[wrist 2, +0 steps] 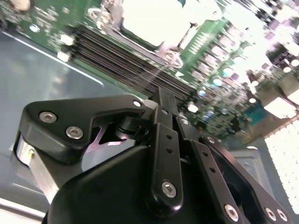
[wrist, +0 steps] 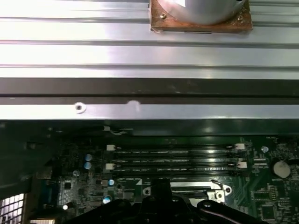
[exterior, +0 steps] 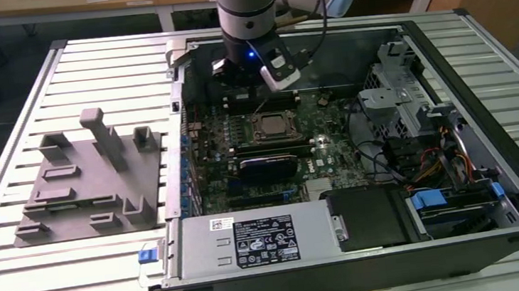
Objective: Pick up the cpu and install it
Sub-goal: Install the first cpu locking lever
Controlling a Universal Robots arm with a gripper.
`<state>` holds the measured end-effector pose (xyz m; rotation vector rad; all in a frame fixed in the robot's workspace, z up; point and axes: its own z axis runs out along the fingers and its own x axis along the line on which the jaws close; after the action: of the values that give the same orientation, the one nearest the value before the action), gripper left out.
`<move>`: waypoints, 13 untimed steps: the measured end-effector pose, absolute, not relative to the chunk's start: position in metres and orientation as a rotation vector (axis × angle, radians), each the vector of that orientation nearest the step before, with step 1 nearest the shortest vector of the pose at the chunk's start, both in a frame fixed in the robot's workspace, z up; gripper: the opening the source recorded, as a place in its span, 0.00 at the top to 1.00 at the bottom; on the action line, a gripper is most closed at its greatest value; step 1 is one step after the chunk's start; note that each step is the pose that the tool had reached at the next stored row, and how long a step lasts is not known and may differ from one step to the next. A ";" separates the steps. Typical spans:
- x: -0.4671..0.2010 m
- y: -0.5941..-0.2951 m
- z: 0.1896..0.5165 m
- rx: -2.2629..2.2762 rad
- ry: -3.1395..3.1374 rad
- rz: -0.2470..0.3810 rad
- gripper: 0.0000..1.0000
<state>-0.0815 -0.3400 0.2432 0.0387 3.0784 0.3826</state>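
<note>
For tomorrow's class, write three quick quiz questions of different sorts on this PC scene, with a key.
1. What colour is the fixture?
2. True or false: the gripper hangs over the fixture.
3. The cpu lies: A on the table; B on the motherboard; C on the fixture.
Key: 1 grey; 2 false; 3 B.

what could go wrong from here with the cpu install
1. The end effector hangs low over the memory slots beside the socket; a sideways slip could scrape them or nearby board parts.
2. The cpu seems to lie in the socket, but whether it sits flat cannot be told; pressing a tilted chip might damage the socket.
</note>
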 end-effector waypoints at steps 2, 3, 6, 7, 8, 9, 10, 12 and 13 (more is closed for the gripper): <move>-0.078 -0.340 0.243 0.038 3.079 0.382 0.89; -0.078 -0.340 0.243 0.038 3.079 0.382 0.89; -0.078 -0.340 0.243 0.039 3.078 0.382 0.89; -0.078 -0.340 0.243 0.039 3.078 0.382 0.89; -0.078 -0.340 0.243 0.044 3.078 0.381 0.89; -0.078 -0.340 0.243 0.053 3.077 0.379 0.89; -0.078 -0.340 0.243 0.064 3.076 0.378 0.89; -0.078 -0.340 0.242 0.091 3.070 0.374 0.89; -0.078 -0.340 0.242 0.107 3.066 0.373 0.89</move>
<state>-0.0778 -0.3404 0.2417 0.1074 3.0664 0.3726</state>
